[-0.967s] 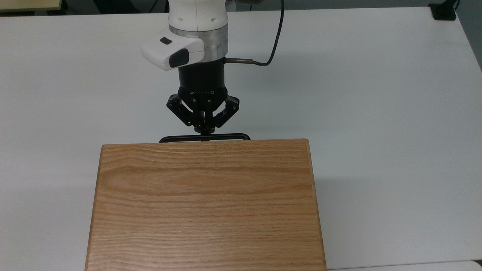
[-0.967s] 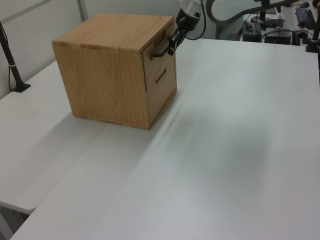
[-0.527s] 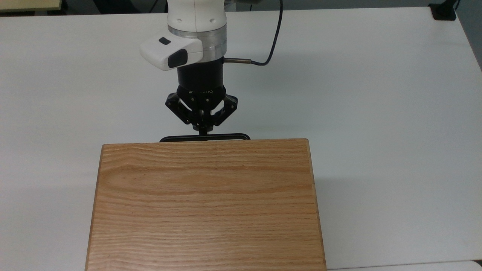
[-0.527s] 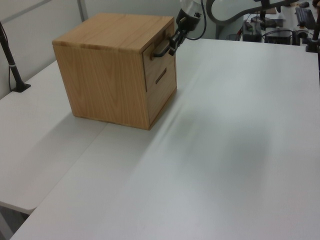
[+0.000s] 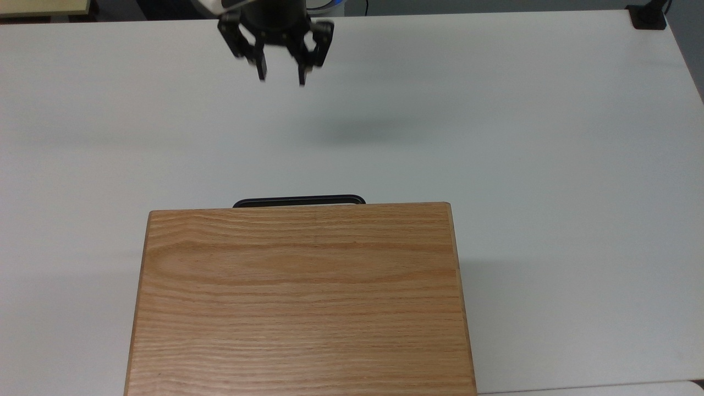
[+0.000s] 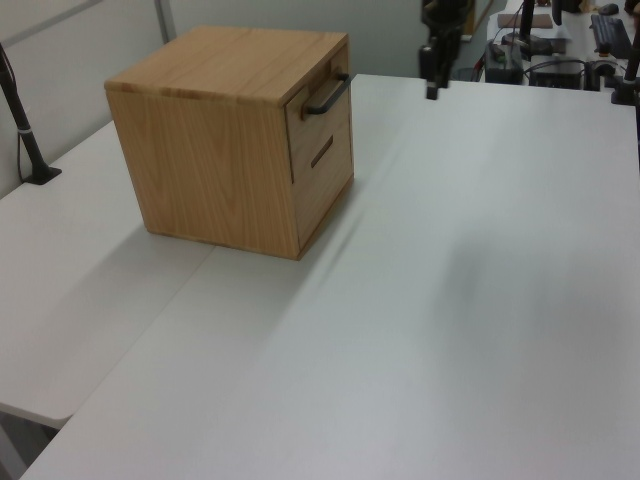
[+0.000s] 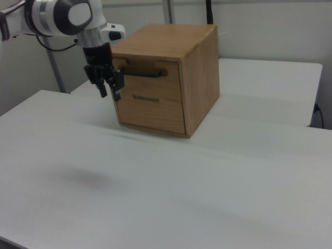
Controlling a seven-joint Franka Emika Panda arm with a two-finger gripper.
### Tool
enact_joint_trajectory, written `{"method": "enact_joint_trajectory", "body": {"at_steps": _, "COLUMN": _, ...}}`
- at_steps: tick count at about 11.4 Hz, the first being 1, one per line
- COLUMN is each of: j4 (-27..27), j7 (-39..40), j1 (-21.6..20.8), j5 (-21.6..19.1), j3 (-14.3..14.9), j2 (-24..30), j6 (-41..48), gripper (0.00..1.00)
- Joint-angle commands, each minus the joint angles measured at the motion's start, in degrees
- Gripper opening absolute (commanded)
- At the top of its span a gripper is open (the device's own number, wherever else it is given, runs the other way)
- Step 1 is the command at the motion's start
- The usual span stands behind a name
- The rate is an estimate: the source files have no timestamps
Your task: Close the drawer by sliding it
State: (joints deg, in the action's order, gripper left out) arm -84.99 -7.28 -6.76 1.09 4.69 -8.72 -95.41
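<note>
Oak cabinet (image 5: 300, 297) at the table's (image 5: 550, 137) near edge, drawer (image 6: 322, 112) seated flush; end effector (image 5: 280, 74) released, fingers parted, well apart; judged done, retreat straight back.

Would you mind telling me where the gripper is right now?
The gripper hangs open over the white table at the top view's upper edge, well clear of the drawer's black handle.
</note>
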Motion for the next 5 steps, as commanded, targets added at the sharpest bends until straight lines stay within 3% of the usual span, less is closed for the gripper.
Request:
{"method": "enact_joint_trajectory", "body": {"at_steps": 1, "j4": -7.46, "j7": 0.51, "j1": -0.36, "j5": -0.04, "j3": 0.58, "j2": 7.13, "j6": 1.11, "gripper": 1.00}}
{"method": "enact_joint_trajectory", "body": {"at_steps": 5, "j4": -7.12, "j7": 0.51, "j1": 0.08, "j5": -0.04, "j3": 1.90, "j2": 7.58, "j6": 2.42, "gripper": 1.00}}
